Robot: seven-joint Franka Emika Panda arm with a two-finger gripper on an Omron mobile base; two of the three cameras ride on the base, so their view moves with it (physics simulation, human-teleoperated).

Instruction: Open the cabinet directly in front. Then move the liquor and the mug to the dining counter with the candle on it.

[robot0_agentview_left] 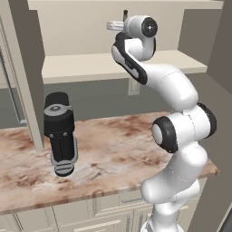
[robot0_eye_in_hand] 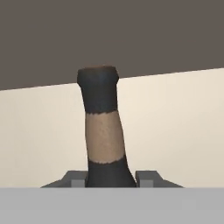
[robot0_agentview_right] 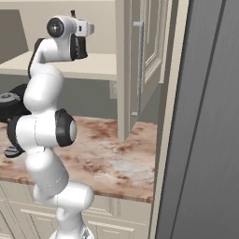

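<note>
The liquor (robot0_eye_in_hand: pixel 103 127) is a dark bottle with a tan band on its thin neck. It rises between the two fingertips of my gripper (robot0_eye_in_hand: pixel 111 180), which is shut on its lower part. The hand is raised level with the cabinet's upper shelf space, and the bottle's thin tip (robot0_agentview_left: pixel 125 13) pokes up behind the wrist, also seen from the other side (robot0_agentview_right: pixel 72 13). The cream cabinet stands open, with bare beige shelves (robot0_agentview_left: pixel 90 68) and its right door (robot0_agentview_right: pixel 147 56) swung out. The mug, the candle and the dining counter are out of view.
A stout black appliance (robot0_agentview_left: pixel 59 136) with a grey round top stands on the marbled counter (robot0_agentview_left: pixel 118 154) below the cabinet, left of the arm. The cabinet's left door (robot0_agentview_left: pixel 27 81) hangs open on the left. A tall grey panel (robot0_agentview_right: pixel 205 121) walls off the right side.
</note>
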